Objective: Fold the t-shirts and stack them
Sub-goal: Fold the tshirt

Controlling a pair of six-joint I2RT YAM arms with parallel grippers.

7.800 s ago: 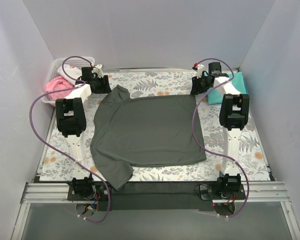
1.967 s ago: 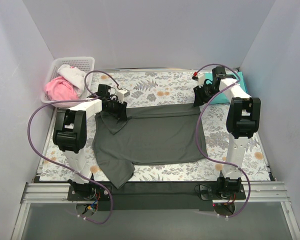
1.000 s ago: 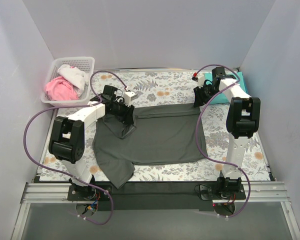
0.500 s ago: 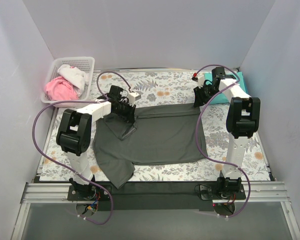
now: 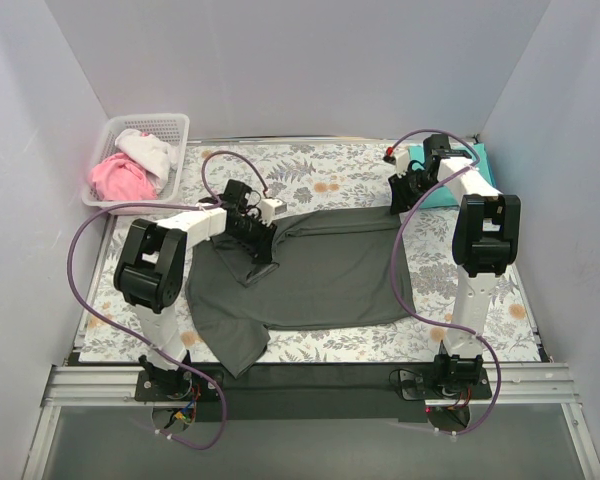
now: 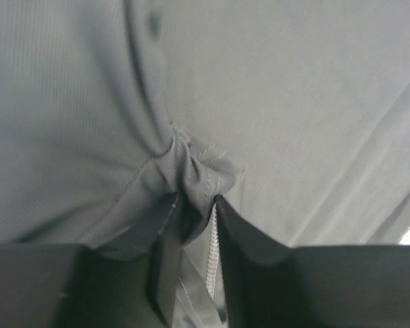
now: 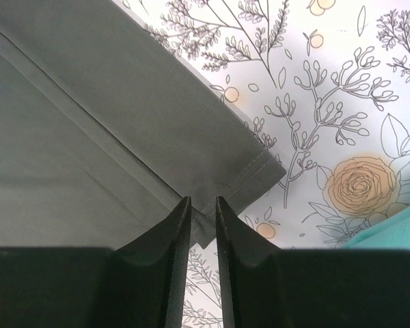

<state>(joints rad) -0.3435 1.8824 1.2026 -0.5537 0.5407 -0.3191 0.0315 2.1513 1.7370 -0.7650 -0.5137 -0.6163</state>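
The dark charcoal t-shirt [image 5: 325, 270] lies on the floral sheet [image 5: 310, 170], its far edge folded toward me. My left gripper [image 5: 257, 240] hangs over the shirt's left shoulder. In the left wrist view this gripper [image 6: 195, 201] is shut on a bunched, seamed fold of the grey cloth [image 6: 294, 102]. My right gripper [image 5: 402, 200] hovers at the shirt's far right corner. Its jaws [image 7: 201, 203] stand a narrow gap apart, nothing clamped, with the folded corner [image 7: 253, 164] lying flat below. A folded teal t-shirt [image 5: 450, 188] sits at the far right, and its edge [image 7: 404, 236] shows in the right wrist view.
A white basket [image 5: 115, 135] holding pink and white clothes stands at the far left corner. Grey walls close in the back and both sides. Purple cables loop off both arms. The shirt's near left sleeve [image 5: 230, 345] hangs toward the table's front edge.
My left gripper has carried the pinched shoulder cloth to the right and slightly toward me over the shirt. The right arm has moved a short way, its jaws a little narrower.
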